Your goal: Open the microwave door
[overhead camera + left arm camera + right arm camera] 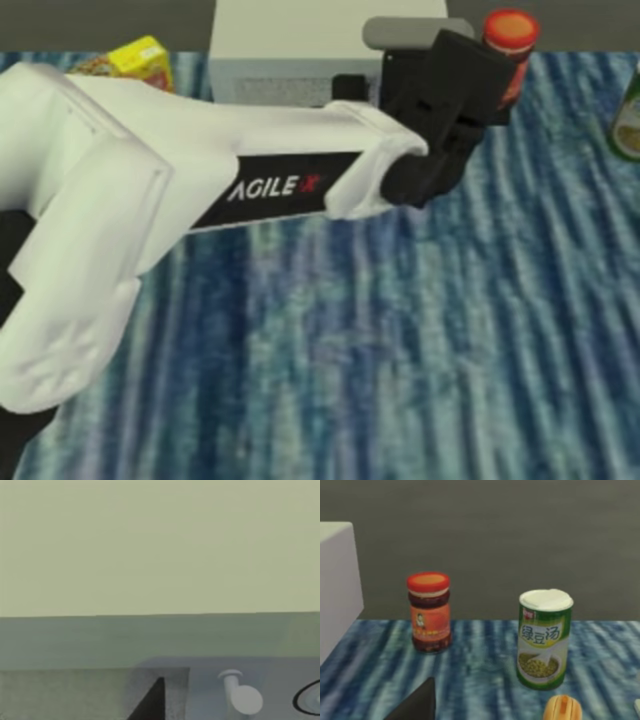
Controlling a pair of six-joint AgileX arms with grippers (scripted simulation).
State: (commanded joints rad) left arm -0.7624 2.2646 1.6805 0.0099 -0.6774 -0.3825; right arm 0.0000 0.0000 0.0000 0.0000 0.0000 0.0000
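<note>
The off-white microwave (300,35) stands at the table's far edge, in the middle. Its door (285,90), with a grey speckled mesh window (75,695), lies flush with the front. My left arm reaches across from the left, and its black left gripper (432,95) is close against the microwave's front right end. In the left wrist view one dark fingertip (152,705) lies over the mesh, beside a pale peg-like handle (242,697) and the ring of a knob (307,700). The right gripper shows only as one dark fingertip (417,705) in its own wrist view, low over the cloth.
A red-lidded jar (510,40) stands just right of the microwave, near the left gripper. A green can (543,637) is farther right and a yellow box (140,58) far left. A bun-like item (562,710) lies by the can. Blue striped cloth (400,350) covers the table.
</note>
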